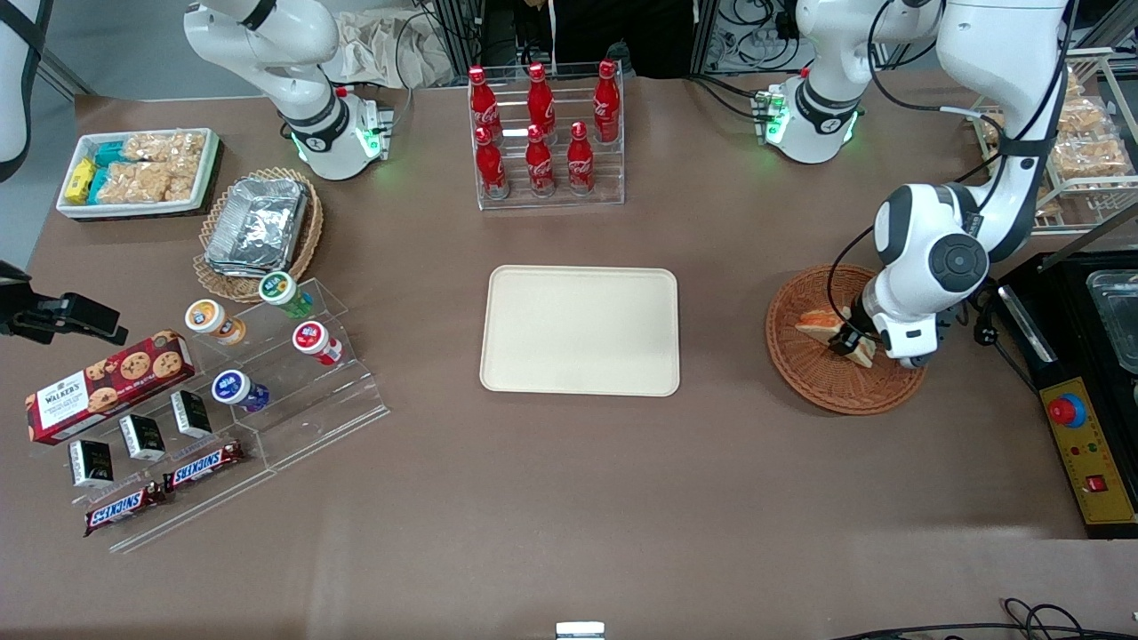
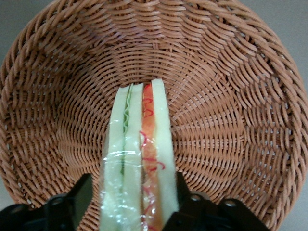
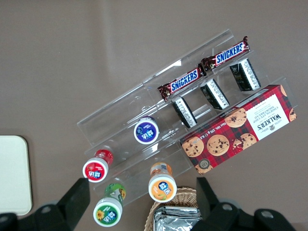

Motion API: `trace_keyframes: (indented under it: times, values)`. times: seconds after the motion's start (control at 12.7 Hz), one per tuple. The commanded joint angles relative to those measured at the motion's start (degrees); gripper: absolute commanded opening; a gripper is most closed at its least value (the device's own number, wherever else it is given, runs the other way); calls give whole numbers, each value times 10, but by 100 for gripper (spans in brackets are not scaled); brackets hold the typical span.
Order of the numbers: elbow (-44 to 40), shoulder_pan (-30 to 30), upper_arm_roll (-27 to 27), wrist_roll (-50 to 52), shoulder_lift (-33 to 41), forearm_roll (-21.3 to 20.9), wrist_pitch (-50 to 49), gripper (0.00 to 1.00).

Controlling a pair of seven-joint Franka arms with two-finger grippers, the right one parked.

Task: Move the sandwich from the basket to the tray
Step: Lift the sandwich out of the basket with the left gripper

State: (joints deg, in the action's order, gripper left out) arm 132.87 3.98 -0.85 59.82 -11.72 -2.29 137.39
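The sandwich (image 2: 137, 144), a wedge of white bread with orange-red and green filling in clear wrap, stands on edge in the reddish-brown wicker basket (image 2: 231, 96). My left gripper (image 2: 133, 195) is down in the basket, open, with one black finger on each side of the sandwich. One finger touches the wrap and the other stands a little off it. In the front view the gripper (image 1: 849, 342) crosses the sandwich (image 1: 818, 321) inside the basket (image 1: 800, 378). The cream tray (image 1: 580, 331) lies flat at the table's middle, with nothing on it.
A clear rack of red cola bottles (image 1: 542, 133) stands farther from the front camera than the tray. A black control box with a red button (image 1: 1067, 411) sits beside the basket. Snack shelves (image 1: 222, 391) and a foil-container basket (image 1: 258, 227) lie toward the parked arm's end.
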Motion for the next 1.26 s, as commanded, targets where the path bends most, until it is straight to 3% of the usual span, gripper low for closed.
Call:
trace_keyframes:
  times: [0.0,0.16,0.55,0.79,0.95,1.18]
  values:
    - [-3,2,-2,13,26,-4,-39,25]
    - [-30,2,-2,5,56,-4,-104,8]
    - [-271,3,-23,-69,53,2,-359,10]
    - [-406,8,-23,-150,34,3,-457,10]
    - [-449,14,-25,-200,22,3,-482,10]
    - [-445,20,-58,-220,14,-1,-483,10]
